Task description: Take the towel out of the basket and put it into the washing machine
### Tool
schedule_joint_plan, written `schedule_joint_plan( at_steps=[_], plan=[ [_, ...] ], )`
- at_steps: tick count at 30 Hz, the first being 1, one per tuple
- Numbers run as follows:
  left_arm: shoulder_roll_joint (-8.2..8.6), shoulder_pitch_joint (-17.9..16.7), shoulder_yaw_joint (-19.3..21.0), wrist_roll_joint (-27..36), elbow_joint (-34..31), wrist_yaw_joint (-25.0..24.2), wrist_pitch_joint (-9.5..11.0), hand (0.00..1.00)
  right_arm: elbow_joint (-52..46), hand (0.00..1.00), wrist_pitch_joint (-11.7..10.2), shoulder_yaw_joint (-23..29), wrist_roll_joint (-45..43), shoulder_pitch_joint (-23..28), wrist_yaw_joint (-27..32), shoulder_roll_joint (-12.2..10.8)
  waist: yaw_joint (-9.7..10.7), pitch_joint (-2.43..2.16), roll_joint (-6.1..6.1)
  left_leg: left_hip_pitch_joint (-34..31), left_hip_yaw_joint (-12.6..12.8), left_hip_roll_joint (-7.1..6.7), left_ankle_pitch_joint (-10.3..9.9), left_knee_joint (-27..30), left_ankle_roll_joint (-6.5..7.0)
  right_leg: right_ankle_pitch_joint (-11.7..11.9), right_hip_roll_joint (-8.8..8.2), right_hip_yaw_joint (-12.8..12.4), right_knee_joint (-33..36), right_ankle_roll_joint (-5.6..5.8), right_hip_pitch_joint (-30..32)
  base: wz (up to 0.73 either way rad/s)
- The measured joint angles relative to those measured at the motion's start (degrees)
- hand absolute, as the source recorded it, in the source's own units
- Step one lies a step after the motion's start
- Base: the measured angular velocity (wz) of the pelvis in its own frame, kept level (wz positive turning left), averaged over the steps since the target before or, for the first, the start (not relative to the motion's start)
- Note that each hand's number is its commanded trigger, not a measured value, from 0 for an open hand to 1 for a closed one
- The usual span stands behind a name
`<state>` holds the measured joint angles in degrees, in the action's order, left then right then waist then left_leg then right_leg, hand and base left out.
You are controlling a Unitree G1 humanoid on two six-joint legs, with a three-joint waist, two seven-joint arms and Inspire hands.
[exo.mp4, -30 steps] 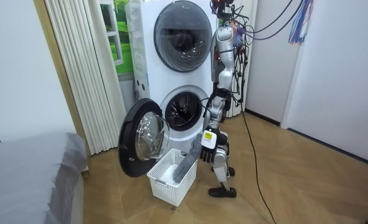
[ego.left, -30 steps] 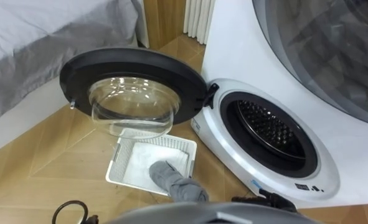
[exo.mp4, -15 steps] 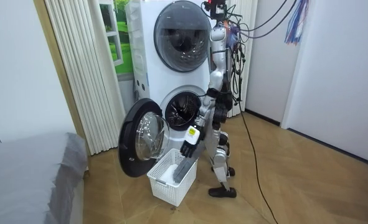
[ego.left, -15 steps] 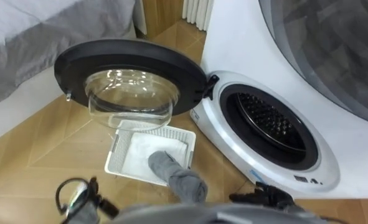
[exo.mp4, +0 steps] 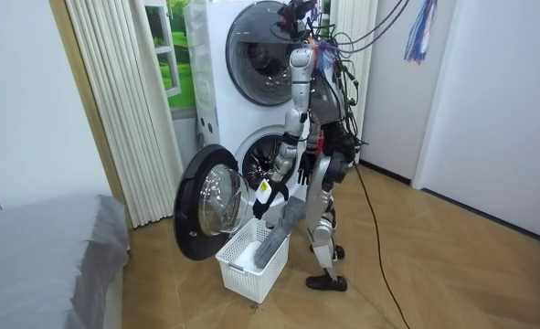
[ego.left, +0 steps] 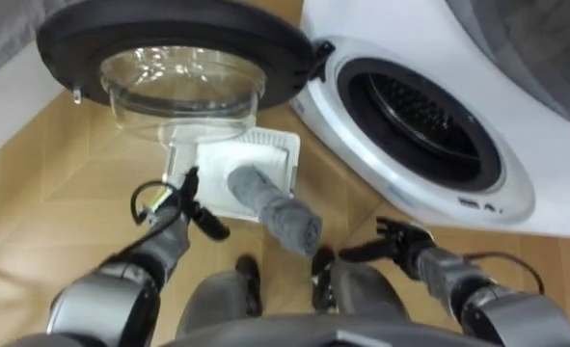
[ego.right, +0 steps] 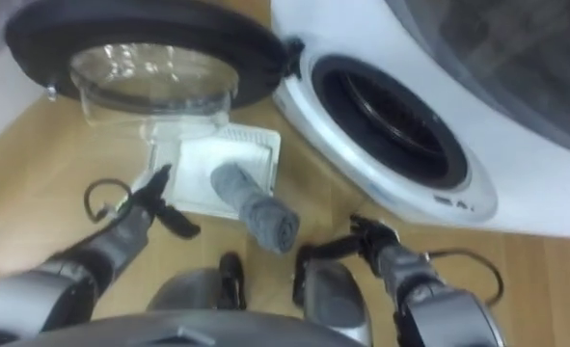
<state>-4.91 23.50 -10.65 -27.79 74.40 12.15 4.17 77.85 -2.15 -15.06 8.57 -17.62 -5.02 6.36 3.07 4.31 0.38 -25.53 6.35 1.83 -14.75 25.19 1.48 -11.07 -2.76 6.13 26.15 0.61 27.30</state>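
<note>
Left eye view. Your left hand (ego.left: 176, 200) is just beside the basket's left edge, fingers spread and loose, holding nothing. Your right hand (ego.left: 393, 241) is near right, close to the washer front below the drum. Its fingers are splayed and it is empty. The towel (ego.left: 275, 207) is a grey roll. Its far end lies in the basket (ego.left: 280, 154) and its near end hangs over the near rim toward you. Neither hand touches it. The door (ego.left: 169, 39) is swung wide open at far left, above the basket. The drum (ego.left: 424, 106) is far right with its mouth open.

Room view. You stand in front of the lower washer (exo.mp4: 222, 137), with a second machine (exo.mp4: 268, 41) stacked on it. The basket is on the floor between you and the open door. The towel is draped over its rim on the room view's right. Your left hand hangs just above the basket. A bed (exo.mp4: 41, 256) is at the room view's left.

Right eye view. Same layout: the towel is half in the basket, both hands are open, and the right one is well apart from the towel.
</note>
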Motion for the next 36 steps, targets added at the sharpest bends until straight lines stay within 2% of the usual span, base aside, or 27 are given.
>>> schedule_joint_plan(
  at_steps=[4,8,10,13,16,18,22,24,29,30,34,36],
  plan=[
    [-0.01,2.1,-2.11,-2.09,-0.04,0.78,0.05,0.0,-0.51,0.0,-0.56,-1.51,0.47,-1.19,0.13,0.03,1.37,0.39,0.36,-5.3,0.65,-0.11,0.16,2.27,0.26,-0.22,-0.56,0.21,2.44,-0.34,5.47,-0.02],
    [-0.14,4.03,-6.65,-6.72,-0.13,1.2,0.06,0.0,-2.07,0.0,-0.92,-2.2,2.96,-1.46,0.12,0.08,2.79,0.92,0.53,-11.99,1.65,0.42,0.14,6.41,0.29,-0.35,-0.85,-0.6,5.79,-0.56,12.22,-0.1],
    [-0.23,5.32,-8.18,-7.87,-0.13,1.33,0.02,0.0,-2.8,0.0,-1.21,-2.31,3.79,-2.12,0.11,0.13,3.44,1.19,0.4,-14.97,2.24,0.45,0.1,8.05,0.37,-0.54,-0.95,-1.35,7.75,-0.87,15.58,-0.07],
    [-0.43,7.75,-10.03,-8.77,-0.23,2.42,0.05,0.0,-4.39,0.0,-1.6,-2.94,5.45,-3.54,0.05,0.31,4.43,1.8,0.85,-20.59,2.48,0.54,-0.41,12.07,1.11,-1.14,-1.16,-1.58,11.38,-1.85,21.1,-0.01],
    [-0.73,9.44,-11.76,-10.18,-0.3,3.62,0.07,0.0,-6.94,0.0,-2.06,-4.06,8.03,-3.64,-0.09,0.54,4.95,1.86,0.89,-25.52,2.34,0.93,-0.96,15.99,1.25,-1.63,-1.23,-2.21,14.81,-2.28,26.07,0.01],
    [-1.04,10.8,-13.25,-11.47,-0.3,4.72,0.07,0.0,-8.27,0.0,-2.46,-5.16,9.45,-4.29,-0.16,0.7,5.27,1.88,0.85,-29.18,2.35,1.52,-2.03,19.44,1.39,-2.36,-1.5,-2.55,18.7,-2.49,29.92,-0.03],
    [-1.37,12.29,-14.0,-13.52,-0.36,6.5,0.45,0.0,-10.68,0.0,-4.22,-6.26,11.57,-4.28,-0.13,0.59,6.23,1.88,0.83,-33.86,2.43,1.75,-2.92,23.9,1.54,-3.32,-2.13,-2.77,23.49,-2.82,34.87,0.01],
    [-1.41,13.08,-14.42,-15.0,-0.35,7.09,0.82,0.0,-11.54,0.0,-4.76,-6.3,11.7,-4.81,-0.14,0.58,6.29,1.88,0.83,-36.54,2.45,2.37,-3.8,27.05,1.67,-3.87,-2.05,-2.71,26.21,-3.05,37.41,-0.04],
    [-0.96,13.04,-16.83,-16.93,-0.35,8.08,0.88,0.0,-11.78,0.0,-6.07,-7.18,11.98,-6.2,-0.13,0.46,6.4,1.87,0.78,-40.58,2.33,3.42,-6.41,33.61,1.83,-5.85,-1.97,-2.72,31.99,-3.39,41.36,-0.05],
    [-1.05,12.96,-17.89,-16.93,-0.34,8.62,0.88,0.0,-12.01,0.0,-6.71,-7.83,12.69,-6.24,-0.13,0.43,6.71,1.86,0.68,-41.53,2.25,3.51,-6.91,34.98,1.86,-6.33,-2.01,-2.75,33.31,-3.43,42.33,-0.04],
    [-1.28,12.78,-19.52,-16.96,-0.34,10.19,0.9,0.0,-13.62,0.0,-7.01,-8.59,15.45,-6.39,-0.19,0.45,7.87,1.82,0.5,-43.99,2.06,3.76,-8.53,38.96,2.01,-7.78,-2.16,-2.87,37.1,-3.45,44.8,-0.02],
    [-1.33,12.81,-20.65,-16.98,-0.34,11.09,0.91,0.0,-13.63,0.0,-7.19,-9.07,17.98,-6.72,-0.18,0.07,7.96,1.82,0.32,-45.41,1.94,4.65,-9.85,41.8,2.11,-8.6,-1.57,-2.99,39.31,-3.44,46.08,-0.13]
  ],
)
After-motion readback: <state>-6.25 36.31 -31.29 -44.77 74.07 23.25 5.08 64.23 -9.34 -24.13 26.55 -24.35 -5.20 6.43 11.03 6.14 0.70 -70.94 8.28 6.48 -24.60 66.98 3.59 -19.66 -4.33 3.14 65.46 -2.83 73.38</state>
